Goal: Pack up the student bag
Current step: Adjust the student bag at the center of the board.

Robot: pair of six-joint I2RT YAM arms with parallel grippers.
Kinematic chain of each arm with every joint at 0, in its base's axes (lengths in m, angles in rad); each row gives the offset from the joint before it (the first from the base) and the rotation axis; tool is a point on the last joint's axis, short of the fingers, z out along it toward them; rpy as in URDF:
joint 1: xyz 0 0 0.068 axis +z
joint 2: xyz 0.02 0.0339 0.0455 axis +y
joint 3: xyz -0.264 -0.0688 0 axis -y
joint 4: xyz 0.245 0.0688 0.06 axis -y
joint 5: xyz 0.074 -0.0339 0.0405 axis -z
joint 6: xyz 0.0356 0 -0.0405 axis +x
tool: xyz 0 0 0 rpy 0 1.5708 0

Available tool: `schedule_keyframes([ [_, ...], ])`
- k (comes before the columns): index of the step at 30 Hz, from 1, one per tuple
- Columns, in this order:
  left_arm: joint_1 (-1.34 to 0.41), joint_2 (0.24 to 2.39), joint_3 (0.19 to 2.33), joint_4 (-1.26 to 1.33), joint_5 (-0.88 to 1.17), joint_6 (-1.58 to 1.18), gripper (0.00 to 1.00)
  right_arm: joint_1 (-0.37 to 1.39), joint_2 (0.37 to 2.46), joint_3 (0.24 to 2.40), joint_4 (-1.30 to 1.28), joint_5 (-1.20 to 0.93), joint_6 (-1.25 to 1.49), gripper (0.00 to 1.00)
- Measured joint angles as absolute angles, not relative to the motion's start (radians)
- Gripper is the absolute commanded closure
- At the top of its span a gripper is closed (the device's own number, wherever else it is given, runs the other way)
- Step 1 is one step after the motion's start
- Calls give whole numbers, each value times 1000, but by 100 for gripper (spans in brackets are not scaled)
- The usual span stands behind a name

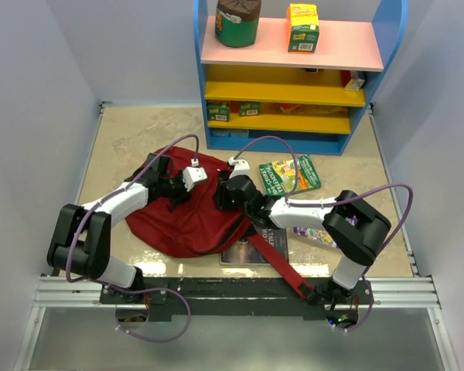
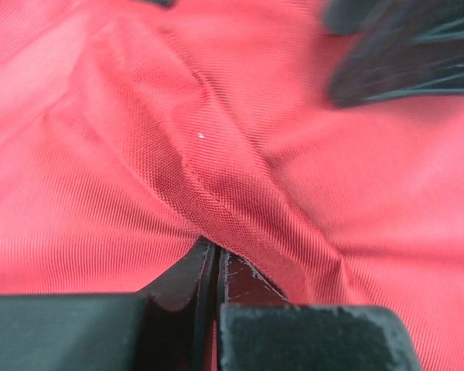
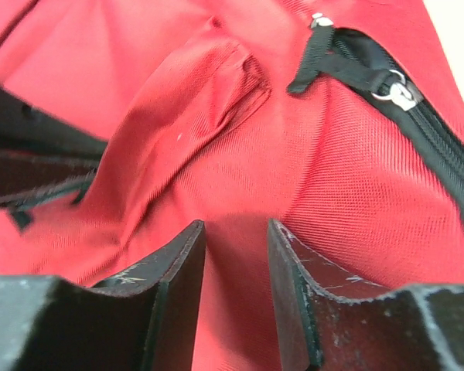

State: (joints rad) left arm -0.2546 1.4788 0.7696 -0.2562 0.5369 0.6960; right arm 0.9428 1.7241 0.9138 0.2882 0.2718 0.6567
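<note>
The student bag (image 1: 178,232) lies slumped and flattened on the table (image 1: 131,139), a little toward 9 o'clock from the middle, with one long red strap (image 1: 282,267) trailing off toward 5 o'clock as far as the near edge. Both arms reach in over the bag's upper part. The left gripper (image 2: 215,259) sits toward 11 o'clock on the bag with its jaws pressed together, pinching a raised fold of the red fabric between them. The right gripper (image 3: 236,239) is at about 1 o'clock on the bag; its jaws stand partly apart with a clear gap, red cloth showing in that gap, and nothing firmly clamped that can be made out. In the right wrist view a black zipper (image 3: 441,147) runs along the bag at 2 o'clock from the fingers. A green book (image 1: 290,176) lies on the table at 2 o'clock from the bag, and a dark book (image 1: 251,249) lies at its 5 o'clock edge, under the strap. A blue shelf (image 1: 294,116) stands at 12 o'clock.
</note>
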Motion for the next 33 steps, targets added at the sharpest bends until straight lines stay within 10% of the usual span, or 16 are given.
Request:
schedule_keyframes([
  [20, -159, 1294, 937, -423, 465, 636, 100, 949, 1616, 793, 256, 298, 686, 63],
  [28, -132, 1276, 936, -422, 517, 583, 100, 946, 1517, 780, 150, 352, 699, 26],
  [33, -105, 1273, 929, -402, 535, 569, 100, 853, 1370, 787, -11, 437, 703, 21],
])
